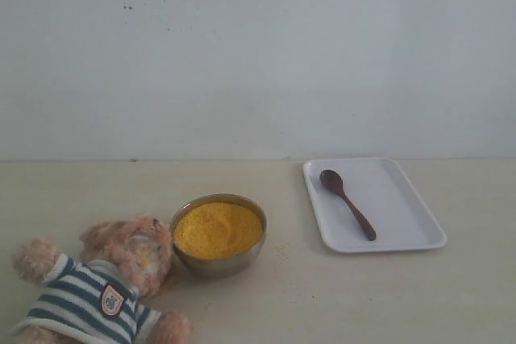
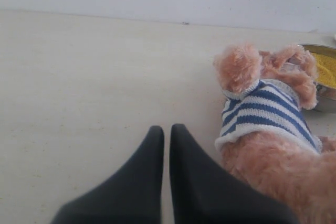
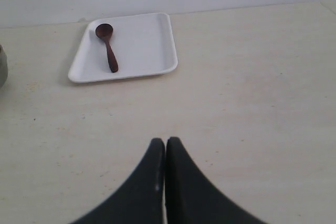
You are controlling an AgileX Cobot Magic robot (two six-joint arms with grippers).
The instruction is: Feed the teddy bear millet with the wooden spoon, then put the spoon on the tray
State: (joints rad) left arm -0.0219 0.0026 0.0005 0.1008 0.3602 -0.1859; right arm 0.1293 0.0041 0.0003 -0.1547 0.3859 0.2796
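Note:
The teddy bear in its navy-and-white striped shirt lies at the front left of the table, head against the metal bowl heaped with yellow millet. In the left wrist view the teddy bear is close beside my left gripper, which is shut and empty. The dark wooden spoon lies on the white tray at the right. The right wrist view has the wooden spoon on the tray, well ahead of my shut, empty right gripper. Neither gripper shows in the exterior view.
A pale wall stands along the far edge of the beige table. A few loose yellow grains lie on the table by the bowl. The bowl's rim shows at the side of the right wrist view.

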